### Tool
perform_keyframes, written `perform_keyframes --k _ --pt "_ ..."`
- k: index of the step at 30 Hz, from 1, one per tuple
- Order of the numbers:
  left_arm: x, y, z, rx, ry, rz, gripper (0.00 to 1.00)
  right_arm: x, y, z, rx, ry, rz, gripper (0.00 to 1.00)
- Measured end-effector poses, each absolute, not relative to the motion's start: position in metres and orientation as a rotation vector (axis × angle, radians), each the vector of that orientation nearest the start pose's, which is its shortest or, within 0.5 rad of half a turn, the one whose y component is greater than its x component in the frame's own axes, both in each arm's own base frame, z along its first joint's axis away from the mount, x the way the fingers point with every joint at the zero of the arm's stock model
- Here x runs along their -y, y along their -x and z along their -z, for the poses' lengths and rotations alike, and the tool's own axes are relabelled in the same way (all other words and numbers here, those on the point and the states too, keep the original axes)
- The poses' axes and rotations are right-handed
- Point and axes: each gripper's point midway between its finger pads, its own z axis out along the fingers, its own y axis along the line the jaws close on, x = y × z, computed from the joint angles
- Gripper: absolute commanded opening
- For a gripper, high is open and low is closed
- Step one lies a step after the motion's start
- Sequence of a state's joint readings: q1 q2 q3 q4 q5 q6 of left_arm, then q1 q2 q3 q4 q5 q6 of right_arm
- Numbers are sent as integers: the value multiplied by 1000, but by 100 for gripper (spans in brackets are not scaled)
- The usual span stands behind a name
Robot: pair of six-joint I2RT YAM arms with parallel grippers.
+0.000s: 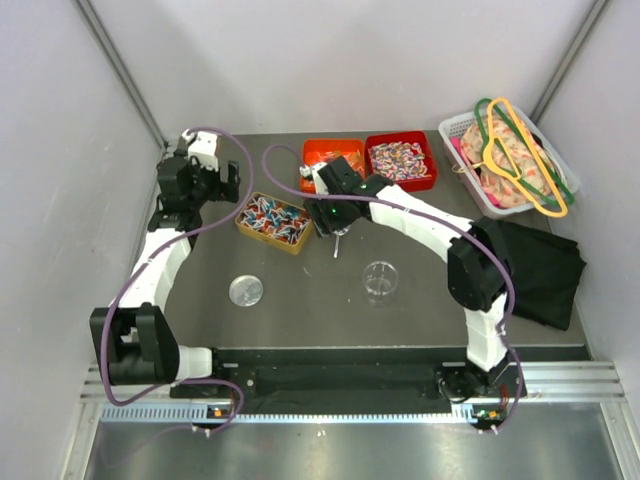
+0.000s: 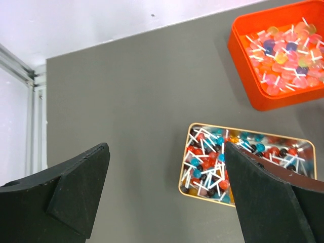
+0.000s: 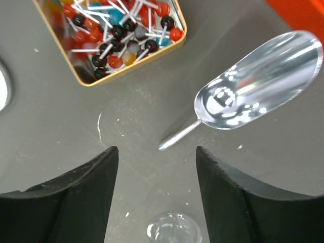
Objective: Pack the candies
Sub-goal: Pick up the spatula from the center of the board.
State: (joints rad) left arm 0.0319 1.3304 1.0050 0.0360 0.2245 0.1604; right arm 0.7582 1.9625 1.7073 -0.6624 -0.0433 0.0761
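Wide open and empty, the left end effector hangs left of the lollipop tin — the right end effector, partly open, empty, over the metal scoop handle.

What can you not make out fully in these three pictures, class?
- Top view: scoop mostly hidden under the right tool.
- Left wrist view: gold tin partly behind a finger; orange tray cut off by the right edge.
- Right wrist view: glass jar cut off by the bottom edge.
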Motion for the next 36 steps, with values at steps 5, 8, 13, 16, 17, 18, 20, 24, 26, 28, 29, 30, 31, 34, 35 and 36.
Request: perform_keyframes --k 5,8,13,16,17,18,20,24,26,28,29,30,31,34,35,36 --pt "15 -437 -243 -1807 -260 50 99 -343 -344 -101 -2456 853 -383 53" --pt "13 -438 -239 -1810 -254 38 99 -342 -342 -90 -2486 842 -383 51" --pt "12 -438 -235 -1809 -252 36 99 -344 -342 -68 -2538 813 -372 46" --pt "12 -437 -229 -1817 -252 36 99 -343 -342 -58 -2563 791 -358 45" --pt "12 -436 -227 -1822 -253 37 99 -342 -342 -57 -2567 782 -352 44" --pt "12 -435 -225 -1826 -255 36 99 -340 -341 -55 -2572 773 -343 44" --pt "12 -435 -223 -1829 -256 35 99 -338 -342 -52 -2578 760 -327 44" --pt "12 -435 -224 -1823 -259 32 99 -332 -338 -49 -2588 748 -306 44" --pt "12 -436 -226 -1817 -259 32 99 -330 -340 -49 -2586 744 -294 45" --pt "12 -437 -227 -1811 -260 34 99 -330 -340 -49 -2584 742 -289 45" --pt "13 -437 -228 -1809 -260 35 99 -330 -340 -49 -2584 742 -289 45" --pt "13 -437 -228 -1808 -258 38 99 -330 -340 -49 -2584 741 -289 45" --pt "13 -437 -228 -1807 -258 40 99 -330 -340 -48 -2585 741 -287 45" --pt "14 -437 -228 -1807 -257 44 99 -331 -342 -46 -2591 736 -282 45" --pt "14 -437 -228 -1807 -257 45 99 -332 -344 -45 -2593 730 -281 45" --pt "14 -437 -228 -1807 -258 45 99 -333 -346 -43 -2595 726 -280 44"
